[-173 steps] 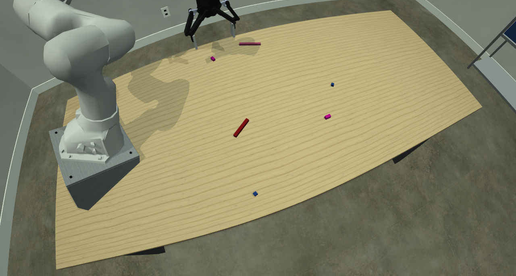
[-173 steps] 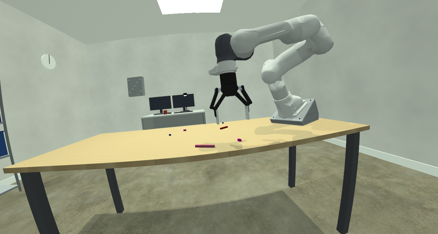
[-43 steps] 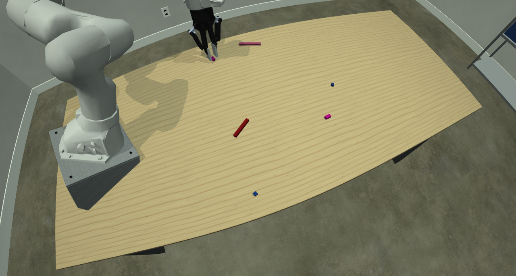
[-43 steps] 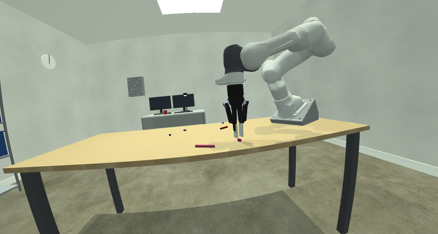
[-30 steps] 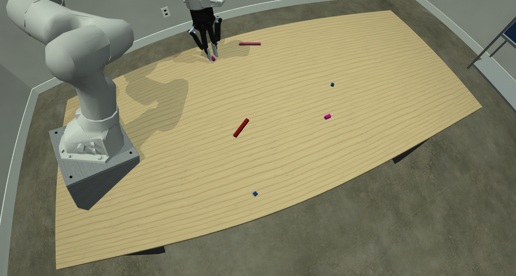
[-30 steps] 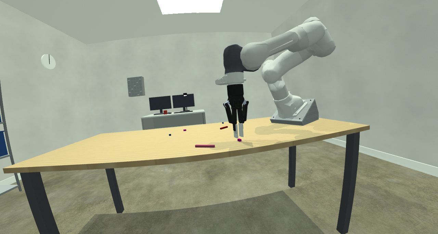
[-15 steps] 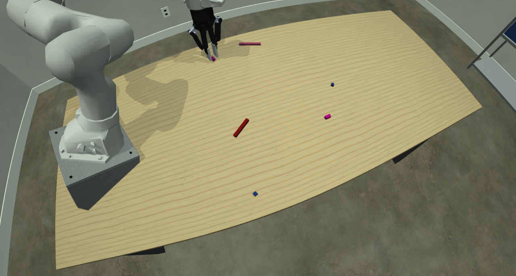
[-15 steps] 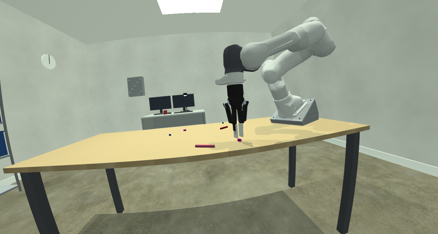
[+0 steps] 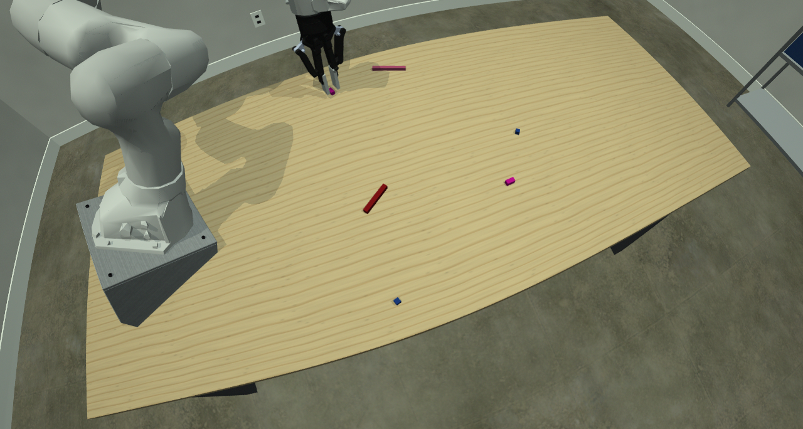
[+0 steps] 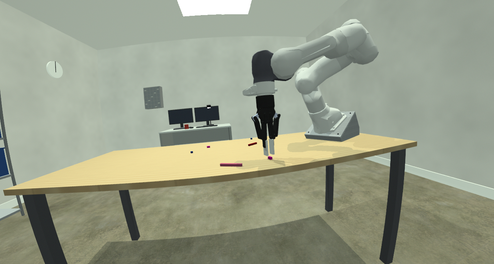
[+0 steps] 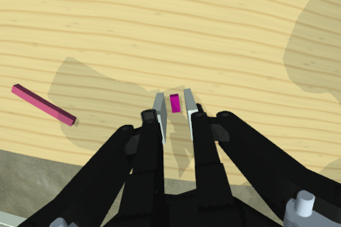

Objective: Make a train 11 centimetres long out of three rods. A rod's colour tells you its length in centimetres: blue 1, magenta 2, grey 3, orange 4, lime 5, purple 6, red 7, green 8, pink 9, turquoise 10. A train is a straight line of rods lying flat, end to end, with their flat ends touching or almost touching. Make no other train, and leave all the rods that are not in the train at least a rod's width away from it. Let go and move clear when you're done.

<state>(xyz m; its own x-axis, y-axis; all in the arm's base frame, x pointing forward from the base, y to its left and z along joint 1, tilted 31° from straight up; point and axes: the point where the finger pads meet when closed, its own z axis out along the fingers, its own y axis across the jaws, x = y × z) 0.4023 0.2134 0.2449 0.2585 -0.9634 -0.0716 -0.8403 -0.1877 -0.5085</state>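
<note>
A small magenta rod lies flat on the table near its far edge. My gripper hangs upright just above it, fingers a little apart. In the wrist view the magenta rod lies between the fingertips with a gap on each side, untouched. A pink rod lies a short way to the right; it also shows in the wrist view. A red rod lies near the table's middle. A second magenta rod lies to the right.
Two blue rods lie apart: one at the right, one near the front edge. The robot base stands at the table's left end. The table's far edge runs close behind the gripper.
</note>
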